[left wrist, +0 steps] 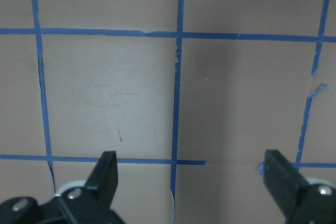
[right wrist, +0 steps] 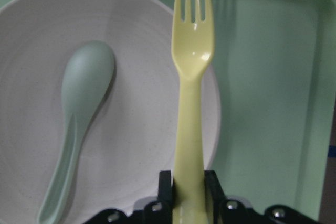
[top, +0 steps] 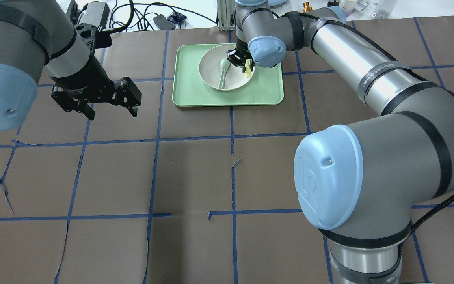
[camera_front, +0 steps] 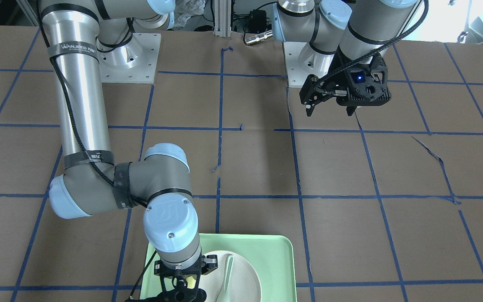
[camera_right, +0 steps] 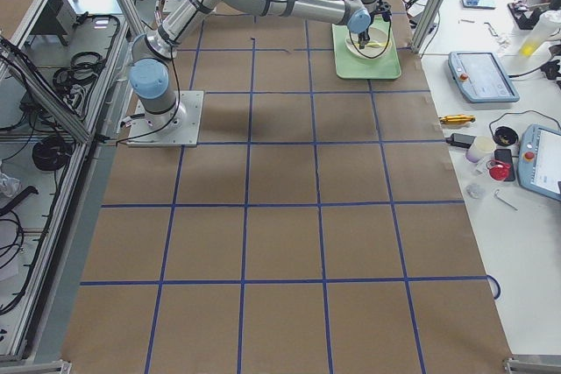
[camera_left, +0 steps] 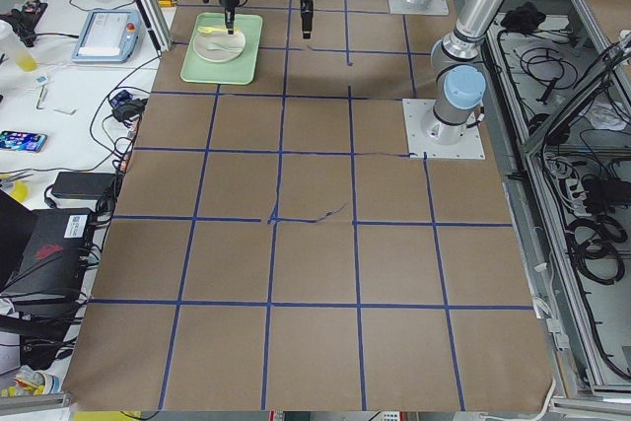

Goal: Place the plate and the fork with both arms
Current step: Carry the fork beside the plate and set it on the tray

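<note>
The off-white plate (right wrist: 136, 129) lies in the mint-green tray (right wrist: 262, 103), with a grey-green spoon (right wrist: 79, 119) in it. My right gripper (right wrist: 188, 182) is shut on the handle of the pale-yellow fork (right wrist: 191, 103). It holds the fork over the plate's rim, tines pointing away, and the fork casts a shadow on the tray. In the overhead view the right gripper (top: 242, 63) is over the plate (top: 211, 67) at the far middle. My left gripper (top: 112, 115) is open and empty above bare table, left of the tray. The left wrist view (left wrist: 191, 174) shows only table.
The tray (top: 258, 94) lies at the table's far edge, near cables and an aluminium post. The brown table cover has blue tape grid lines, torn in places. The right arm's elbow (top: 329, 181) looms large over the near right of the table.
</note>
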### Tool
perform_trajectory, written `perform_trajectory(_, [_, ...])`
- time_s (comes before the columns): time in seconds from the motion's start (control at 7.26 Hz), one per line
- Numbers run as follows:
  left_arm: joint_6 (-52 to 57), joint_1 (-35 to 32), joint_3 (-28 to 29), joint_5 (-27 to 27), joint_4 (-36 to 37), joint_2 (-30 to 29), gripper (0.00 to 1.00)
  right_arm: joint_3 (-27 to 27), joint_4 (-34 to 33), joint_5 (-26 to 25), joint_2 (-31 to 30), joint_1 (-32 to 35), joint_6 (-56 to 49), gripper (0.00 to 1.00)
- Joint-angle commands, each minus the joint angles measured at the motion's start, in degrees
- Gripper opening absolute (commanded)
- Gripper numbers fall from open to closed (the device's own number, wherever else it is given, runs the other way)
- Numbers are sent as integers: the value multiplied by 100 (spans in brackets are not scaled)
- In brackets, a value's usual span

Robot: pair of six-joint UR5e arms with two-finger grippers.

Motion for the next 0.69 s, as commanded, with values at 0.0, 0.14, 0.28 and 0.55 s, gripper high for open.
perform_trajectory(0.0, [-9, -14, 1, 4, 0, -1, 100, 474, -10, 27, -221, -502, -795, 11])
perform_trajectory(0.14, [-9, -31, 1, 5, 0, -1, 100, 659, -54, 27, -221, -538, -798, 11])
perform_trajectory(0.28, [-9, -31, 1, 5, 0, -1, 100, 713, -63, 88, -213, -539, -720, 11])
perform_trajectory(0.55, [-9, -31, 1, 5, 0, 0, 100, 661, -133, 437, -169, -530, -177, 11])
